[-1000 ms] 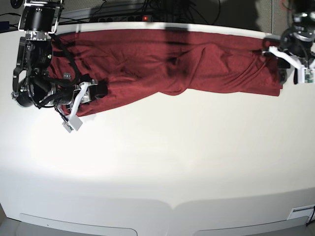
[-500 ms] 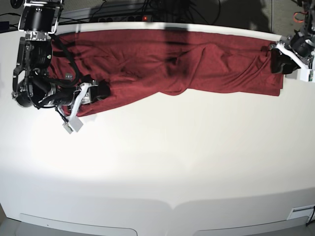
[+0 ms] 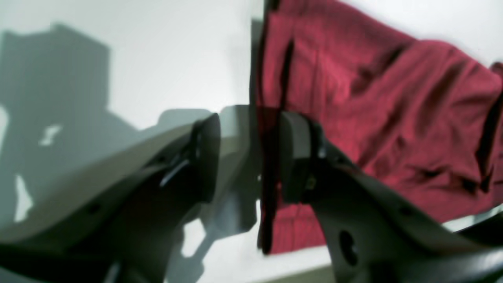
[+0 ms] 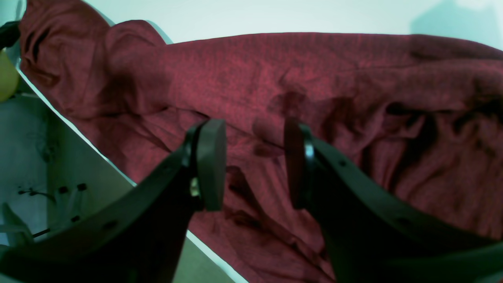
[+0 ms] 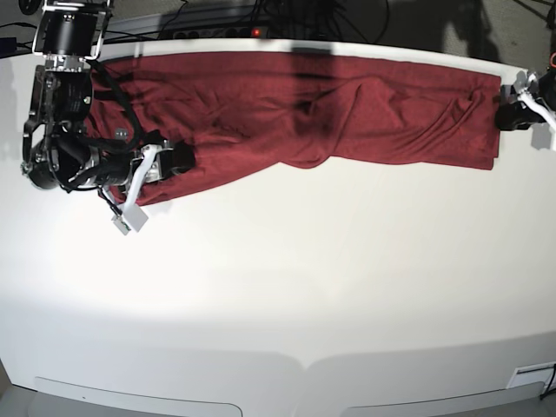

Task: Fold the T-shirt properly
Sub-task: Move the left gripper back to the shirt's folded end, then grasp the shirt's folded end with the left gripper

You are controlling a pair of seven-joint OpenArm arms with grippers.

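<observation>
The dark red T-shirt (image 5: 330, 113) lies spread in a long wrinkled band along the table's far edge. My left gripper (image 5: 514, 116) is open just off the shirt's right end. In the left wrist view (image 3: 251, 157) the shirt's (image 3: 393, 98) edge runs between the fingers, close to the right pad (image 3: 294, 157), and looks ungripped. My right gripper (image 5: 178, 159) is open over the shirt's left end near its front hem. In the right wrist view (image 4: 253, 165) both pads stand apart above rumpled cloth (image 4: 314, 70).
The white table (image 5: 287, 287) stretches wide in front of the shirt. Cables and a power strip (image 5: 217, 33) lie behind the far edge. The right arm's body (image 5: 61, 130) stands over the shirt's left end.
My left gripper has moved right, off the shirt's right end, and the shirt's top right corner now reaches further right. The right arm has stayed put.
</observation>
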